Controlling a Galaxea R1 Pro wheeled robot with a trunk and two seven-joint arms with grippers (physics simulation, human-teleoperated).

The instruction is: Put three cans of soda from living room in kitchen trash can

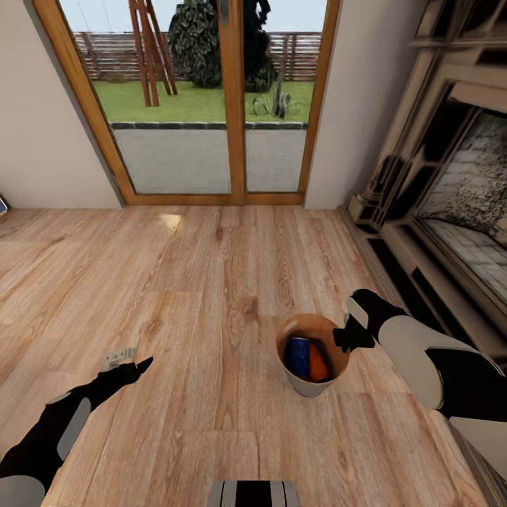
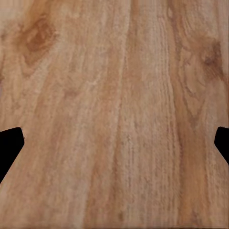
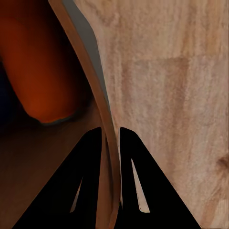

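Right gripper (image 3: 110,143) pinching the tash can (image 1: 308,384) rim, living room floor (image 1: 211,296).

The fingers are pressed onto the rim wall at the bin's 3 o'clock; orange can (image 1: 319,367) and blue can (image 1: 298,357) lie inside. Left gripper (image 2: 114,143) hangs spread and empty at 9 o'clock. Recommended: keep the bin upright, travel slowly, avoid the fireplace (image 1: 451,197) at 2 o'clock.

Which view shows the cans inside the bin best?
The head view: the blue can and orange can sit inside the bin, pinched at its rim by the right gripper. The right wrist view shows a blurred orange can.
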